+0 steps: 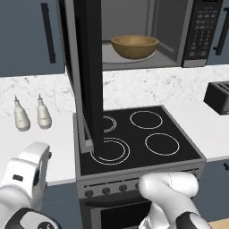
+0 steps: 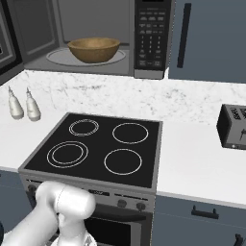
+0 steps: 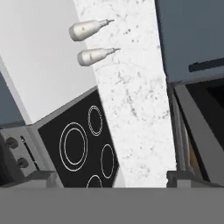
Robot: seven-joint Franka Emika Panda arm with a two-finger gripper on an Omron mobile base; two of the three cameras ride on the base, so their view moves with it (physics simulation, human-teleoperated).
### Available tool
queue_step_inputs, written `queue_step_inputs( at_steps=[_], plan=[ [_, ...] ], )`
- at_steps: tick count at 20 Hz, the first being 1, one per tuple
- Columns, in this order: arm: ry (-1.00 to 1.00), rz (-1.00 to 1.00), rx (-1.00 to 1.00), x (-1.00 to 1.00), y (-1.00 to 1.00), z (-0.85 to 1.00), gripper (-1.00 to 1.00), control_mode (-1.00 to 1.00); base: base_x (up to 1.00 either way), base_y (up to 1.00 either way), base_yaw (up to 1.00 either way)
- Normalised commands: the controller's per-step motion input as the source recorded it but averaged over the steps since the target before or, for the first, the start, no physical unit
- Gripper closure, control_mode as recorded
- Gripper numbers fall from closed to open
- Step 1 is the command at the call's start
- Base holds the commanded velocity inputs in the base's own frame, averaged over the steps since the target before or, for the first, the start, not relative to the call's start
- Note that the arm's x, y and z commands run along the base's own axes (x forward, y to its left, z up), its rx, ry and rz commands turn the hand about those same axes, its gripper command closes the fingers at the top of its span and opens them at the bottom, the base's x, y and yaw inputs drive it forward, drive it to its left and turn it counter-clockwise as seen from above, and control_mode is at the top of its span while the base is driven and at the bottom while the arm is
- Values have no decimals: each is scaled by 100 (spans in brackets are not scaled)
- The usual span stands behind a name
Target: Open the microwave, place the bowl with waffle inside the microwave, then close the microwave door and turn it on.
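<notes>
1. Nearest of all, down at the lens: two dark fingertips point(image 3: 41, 178) of the gripper point(image 3: 114, 180), set wide apart, nothing between them, nothing held.
2. Behind that, white arm point(image 1: 170, 188) hunched low in front of the oven knobs, well below the work.
3. Up in the microwave point(image 1: 174, 27): brown wooden bowl point(image 1: 134, 46) sitting on the round glass plate point(image 2: 55, 56), roughly centred, inside the cavity. Waffle hidden below the bowl's rim, so cannot confirm it from here.
4. Placing looks done; closing and switching on not yet done.
5. Microwave door point(image 1: 89, 67) swung right out, edge-on over the left side of the black cooktop point(image 2: 96, 144).
6. Risk one, as a judgement: coming up at that door from below and catching its bottom edge instead of its outer face, which would jam it or skid off rather than swing it.
7. Risk two: pushing too near the hinge, giving little leverage and leaving the door ajar, unlatched, so the start press does nothing.
8. Risk three: a wide sweep round the door on the left passing near the two white shakers point(image 1: 21, 116) on the counter and knocking them over.
9. Risk four: open fingers on the keypad strip point(image 2: 150, 36), with small keys packed close, easily hitting two at once or the wrong one.
10. Toaster point(image 2: 235, 127) well apart on the right, no worry.
</notes>
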Motion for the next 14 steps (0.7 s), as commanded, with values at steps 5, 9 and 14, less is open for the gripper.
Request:
queue_step_inputs(
  at_steps=[5, 9, 14],
  plan=[
    [6, -1, -26, 100, 86, 12, -100, -100, 0, 0, 0],
    [11, -10, -19, 100, 22, 0, -100, -100, 0, 0, 0],
    [16, -14, -8, 91, -25, 3, -100, -100, 0, 0, 0]
  ],
)
